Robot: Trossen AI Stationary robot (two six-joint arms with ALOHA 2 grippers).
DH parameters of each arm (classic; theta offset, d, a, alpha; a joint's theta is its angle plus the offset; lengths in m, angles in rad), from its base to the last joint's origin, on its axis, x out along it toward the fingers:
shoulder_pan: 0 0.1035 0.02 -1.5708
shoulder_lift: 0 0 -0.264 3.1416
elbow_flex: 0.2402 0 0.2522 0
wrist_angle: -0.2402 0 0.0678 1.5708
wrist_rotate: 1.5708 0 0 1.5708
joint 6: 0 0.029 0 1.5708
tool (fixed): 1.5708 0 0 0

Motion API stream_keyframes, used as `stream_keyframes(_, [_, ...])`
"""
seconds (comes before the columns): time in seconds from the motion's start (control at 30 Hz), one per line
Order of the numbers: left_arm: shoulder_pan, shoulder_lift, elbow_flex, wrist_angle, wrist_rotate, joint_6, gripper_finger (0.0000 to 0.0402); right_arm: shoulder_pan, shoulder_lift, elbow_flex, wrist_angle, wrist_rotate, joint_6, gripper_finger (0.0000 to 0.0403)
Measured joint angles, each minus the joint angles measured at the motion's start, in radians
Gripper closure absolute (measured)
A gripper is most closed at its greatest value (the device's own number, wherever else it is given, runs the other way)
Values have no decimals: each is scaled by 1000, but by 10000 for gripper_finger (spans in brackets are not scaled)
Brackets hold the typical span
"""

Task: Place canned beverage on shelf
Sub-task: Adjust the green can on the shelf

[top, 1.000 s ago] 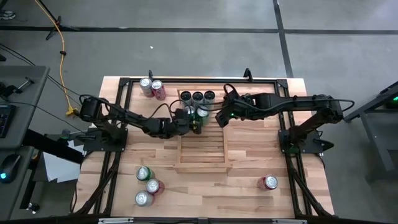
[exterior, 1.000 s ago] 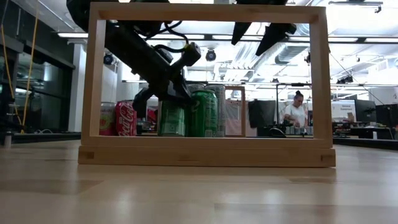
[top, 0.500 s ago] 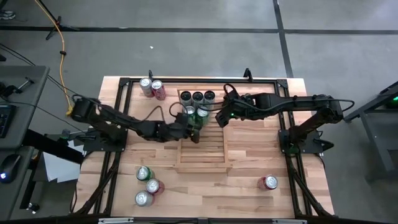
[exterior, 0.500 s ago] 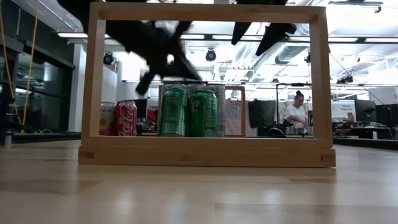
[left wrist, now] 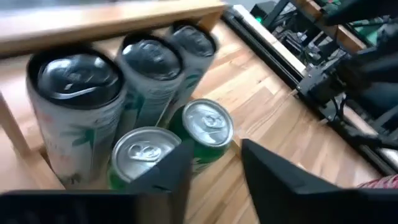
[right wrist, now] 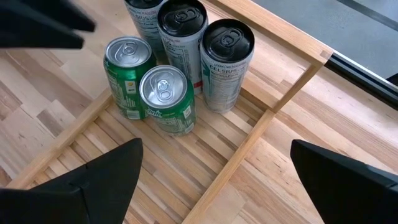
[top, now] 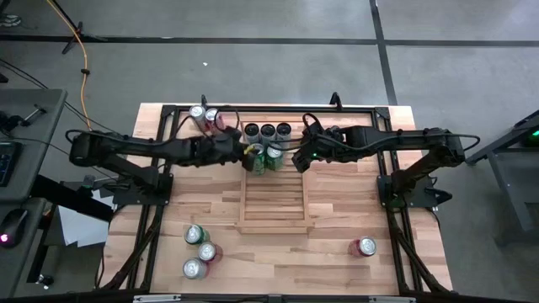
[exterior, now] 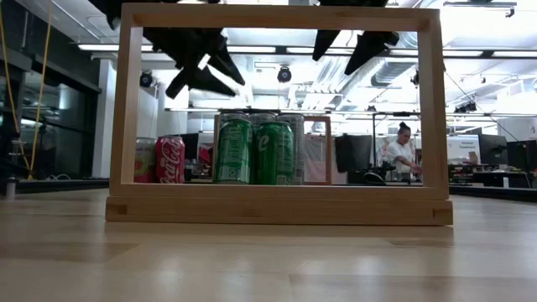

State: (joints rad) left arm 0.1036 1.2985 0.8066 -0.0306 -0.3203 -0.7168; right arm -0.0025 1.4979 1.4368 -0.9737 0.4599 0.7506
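Note:
The shelf (top: 274, 206) lies flat mid-table, with its end frame (exterior: 277, 210) facing the low view. Two green cans (top: 258, 162) (top: 274, 154) stand upright on its slats at the far end, in front of three tall dark-topped cans (top: 268, 130). My left gripper (top: 245, 152) hangs open above and just left of the left green can (left wrist: 146, 155), touching nothing. My right gripper (top: 296, 162) hovers open above the shelf's right rail (right wrist: 273, 109), also clear of the cans (right wrist: 163, 87).
Two more cans (top: 205, 116) stand at the table's far left, outside the shelf. Three cans (top: 200, 251) sit near the front left, and a red can (top: 364, 247) at the front right. The shelf's near slats (top: 274, 189) are bare.
My left gripper has moved away from the left green can, risen above it and drawn back toward the table's left and far side. Its fingers now stand apart. The can stays upright on the shelf beside the other green can.

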Motion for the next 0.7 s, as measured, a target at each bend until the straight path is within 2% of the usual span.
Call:
stream_keyframes(0.2, [79,12,0,6,120,-67,124,0,0,0,0,0,0,9])
stream_keyframes(0.33, [101,12,0,-9,172,-67,60,0,0,0,0,0,0,9])
stream_keyframes(0.47, [106,12,1,-89,170,-97,29,0,0,0,0,1,0,9])
stream_keyframes(0.7, [104,12,1,-133,98,-157,23,0,0,0,0,1,0,9])
